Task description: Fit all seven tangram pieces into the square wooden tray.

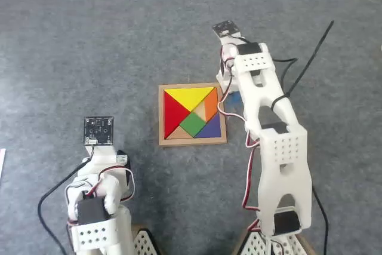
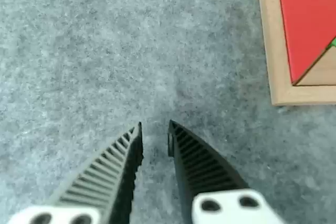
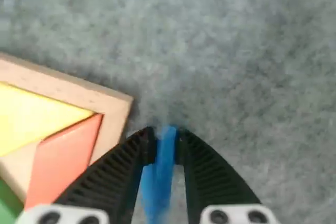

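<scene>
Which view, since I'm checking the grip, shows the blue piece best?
The right wrist view: the blue piece is clamped edge-on in the right gripper, just off a corner of the tray. The high view gives a blue sliver beside the tray, under the arm. The left wrist view faces the tray's red piece instead.

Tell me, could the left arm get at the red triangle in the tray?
Probably yes. Bare grey mat lies between the left tool and the tray, whose near corner holds the red triangle. The right tool, holding a blue piece, is at its opposite side, out of the way.
</scene>
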`<move>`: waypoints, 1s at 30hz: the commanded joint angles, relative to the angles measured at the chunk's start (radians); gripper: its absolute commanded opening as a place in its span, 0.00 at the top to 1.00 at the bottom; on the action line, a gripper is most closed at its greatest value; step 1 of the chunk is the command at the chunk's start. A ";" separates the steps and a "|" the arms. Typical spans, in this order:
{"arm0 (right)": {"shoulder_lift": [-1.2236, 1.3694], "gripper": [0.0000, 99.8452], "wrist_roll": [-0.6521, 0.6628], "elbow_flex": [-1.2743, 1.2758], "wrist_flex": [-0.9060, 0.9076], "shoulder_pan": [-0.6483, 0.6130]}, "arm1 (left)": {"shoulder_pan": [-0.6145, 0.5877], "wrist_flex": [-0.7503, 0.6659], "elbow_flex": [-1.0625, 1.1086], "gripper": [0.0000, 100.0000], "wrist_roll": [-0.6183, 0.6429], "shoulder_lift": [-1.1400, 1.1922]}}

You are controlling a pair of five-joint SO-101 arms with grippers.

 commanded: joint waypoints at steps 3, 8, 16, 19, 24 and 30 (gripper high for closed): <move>-0.004 0.92 0.077 -0.114 0.137 0.062 | 0.003 0.003 -0.012 0.92 0.000 -0.018; -0.004 0.92 0.080 -0.173 0.179 0.059 | 0.003 0.003 -0.012 0.92 0.000 -0.018; -0.005 0.75 0.080 -0.365 0.344 0.058 | 0.003 0.003 -0.012 0.92 0.000 -0.018; 0.004 0.76 0.089 -0.442 0.450 0.051 | 0.003 0.003 -0.012 0.92 0.000 -0.018; 0.030 0.78 0.261 -0.374 0.490 0.033 | 0.003 0.003 -0.012 0.92 0.000 -0.018; 0.047 0.78 0.344 -0.298 0.493 0.025 | 0.003 0.003 -0.012 0.92 0.000 -0.018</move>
